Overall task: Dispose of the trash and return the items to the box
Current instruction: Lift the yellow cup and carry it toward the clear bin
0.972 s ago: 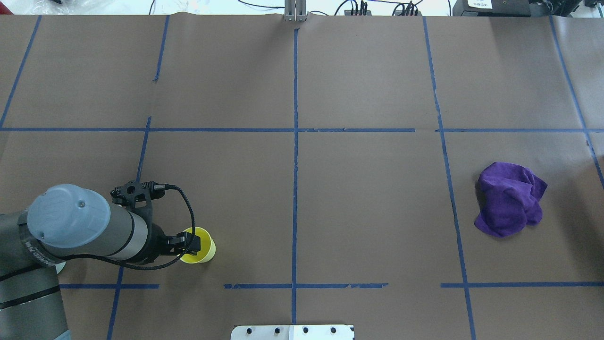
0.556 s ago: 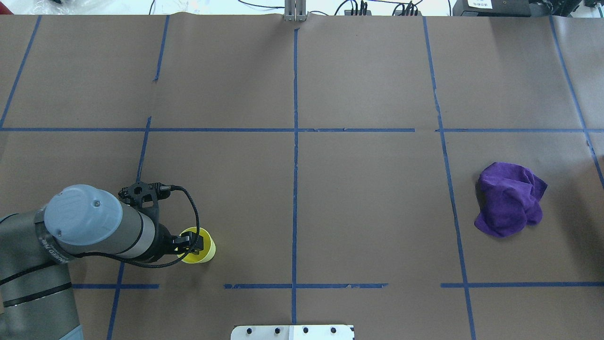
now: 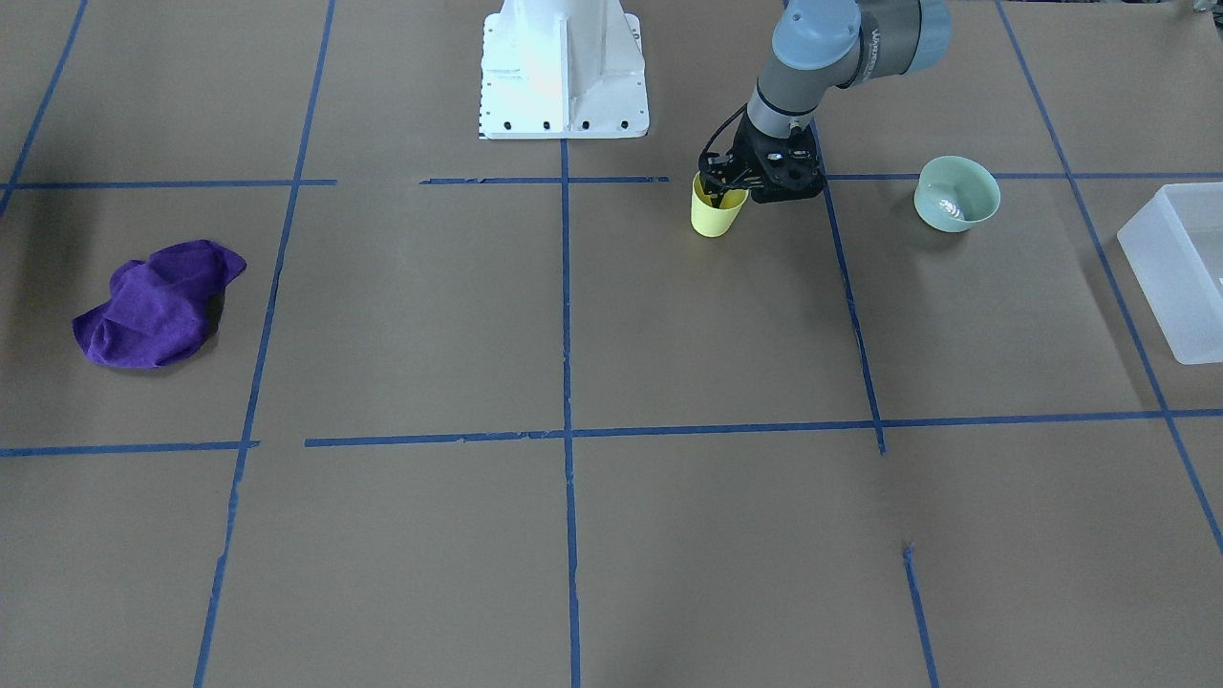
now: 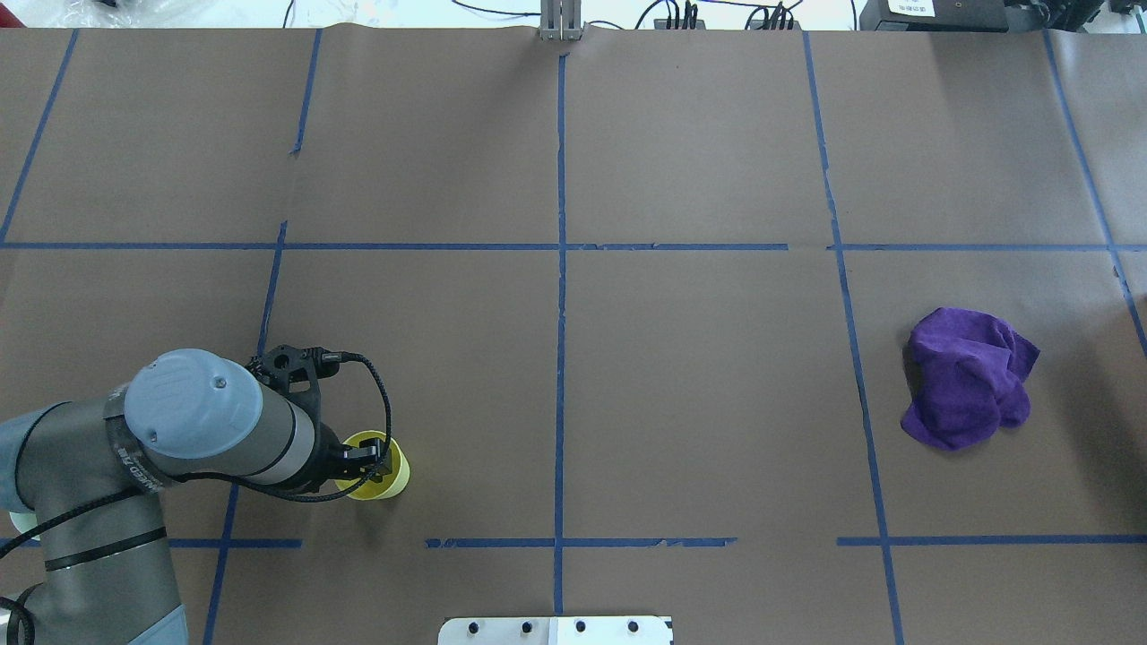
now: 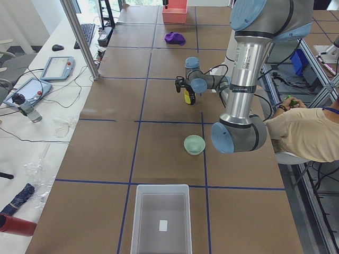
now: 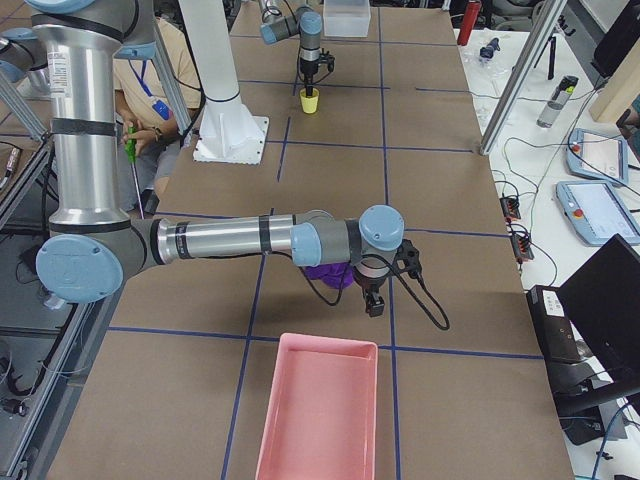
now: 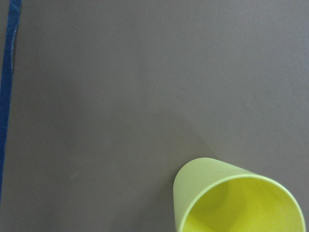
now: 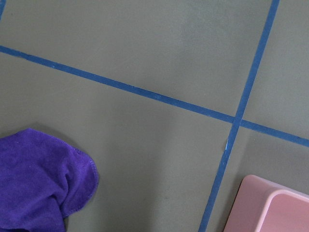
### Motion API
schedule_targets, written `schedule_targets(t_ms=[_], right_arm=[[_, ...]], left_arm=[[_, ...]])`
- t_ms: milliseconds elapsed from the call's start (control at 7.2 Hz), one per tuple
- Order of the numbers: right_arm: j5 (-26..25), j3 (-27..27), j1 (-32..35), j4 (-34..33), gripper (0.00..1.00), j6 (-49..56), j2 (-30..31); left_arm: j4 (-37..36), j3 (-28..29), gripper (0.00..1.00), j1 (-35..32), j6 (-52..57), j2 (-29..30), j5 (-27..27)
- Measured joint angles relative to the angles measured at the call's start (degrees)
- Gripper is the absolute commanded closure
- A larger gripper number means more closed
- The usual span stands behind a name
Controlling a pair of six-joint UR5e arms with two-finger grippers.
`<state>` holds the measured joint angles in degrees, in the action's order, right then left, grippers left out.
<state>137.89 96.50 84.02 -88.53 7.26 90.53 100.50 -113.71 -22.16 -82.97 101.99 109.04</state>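
The yellow cup [image 3: 717, 215] stands upright on the table, also in the overhead view [image 4: 383, 475] and the left wrist view [image 7: 241, 203]. My left gripper [image 3: 721, 184] is at its rim from above [image 4: 366, 457], fingers partly inside the opening; I cannot tell whether they are closed on it. The mint-green bowl [image 3: 955, 196] sits apart from the cup [image 5: 194, 144]. The frosted white box [image 3: 1151, 277] stands empty at the table's left end [image 5: 133, 222]. My right gripper [image 6: 372, 300] hovers beside a purple cloth [image 6: 325, 272]; it is open.
The purple cloth [image 4: 968, 376] lies crumpled on the robot's right side [image 3: 158, 306] [image 8: 38, 183]. A pink tray [image 6: 320, 410] sits at the table's right end [image 8: 270, 203]. The white robot base [image 3: 564, 67] stands at the table's edge.
The left arm's elbow has swung right, closer over the cup. The gripper has come down onto the cup. The cup has not moved.
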Motion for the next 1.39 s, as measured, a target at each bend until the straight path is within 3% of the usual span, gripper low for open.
schedule_targets(t_ms=[556, 833, 1111, 1389], right_arm=[[0.21, -0.13, -0.17, -0.06, 0.00, 0.02, 0.01], [0.19, -0.22, -0.36, -0.07, 0.00, -0.04, -0.02], [0.15, -0.26, -0.42, -0.03, 0.00, -0.05, -0.11], [0.58, -0.31, -0.46, -0.06, 0.00, -0.03, 0.05]], left_arm=[[0.08, -3.61, 1.00, -1.65, -0.01, -0.02, 0.46], [-0.72, -10.71, 1.00, -9.40, 3.34, -0.96, 2.21], [-1.43, -14.29, 1.00, -20.11, 19.11, -4.96, 5.18], [-1.07, -14.18, 1.00, -31.49, 42.11, -12.23, 8.44]])
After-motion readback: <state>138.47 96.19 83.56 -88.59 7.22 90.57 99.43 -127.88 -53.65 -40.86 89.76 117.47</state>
